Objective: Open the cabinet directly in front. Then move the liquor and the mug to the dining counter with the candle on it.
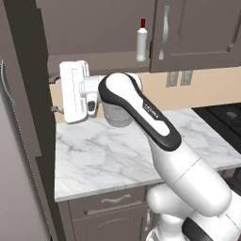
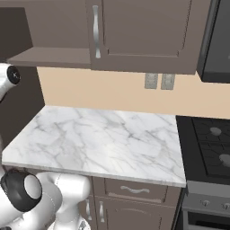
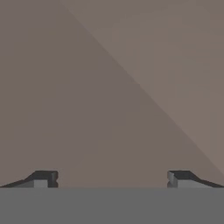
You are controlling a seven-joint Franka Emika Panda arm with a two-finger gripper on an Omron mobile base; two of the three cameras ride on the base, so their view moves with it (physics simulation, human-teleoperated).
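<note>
The cabinet [image 1: 197, 33] hangs over the worktop. Its left door [image 1: 23, 94] is swung open toward me and its right door [image 2: 143, 31] is closed. The liquor [image 1: 141, 41], a small white bottle with a red cap, stands upright on the bare shelf [image 2: 49, 56], just left of the closed door. My gripper [image 1: 54, 94] points left at the open door's edge, below the shelf and well left of the bottle. In the hand view its fingertips [image 3: 43, 179] stand wide apart, with nothing between them, close to a brown panel. The mug, dining counter and candle are out of view.
A marble worktop [image 1: 108, 150] with a beige backsplash lies under the cabinet, with drawer fronts [image 1: 115, 200] below it. A black stove [image 2: 211, 143] adjoins it on the right. Wall outlets [image 2: 159, 81] sit on the backsplash. My arm's wrist [image 1: 122, 94] hangs over the worktop's back.
</note>
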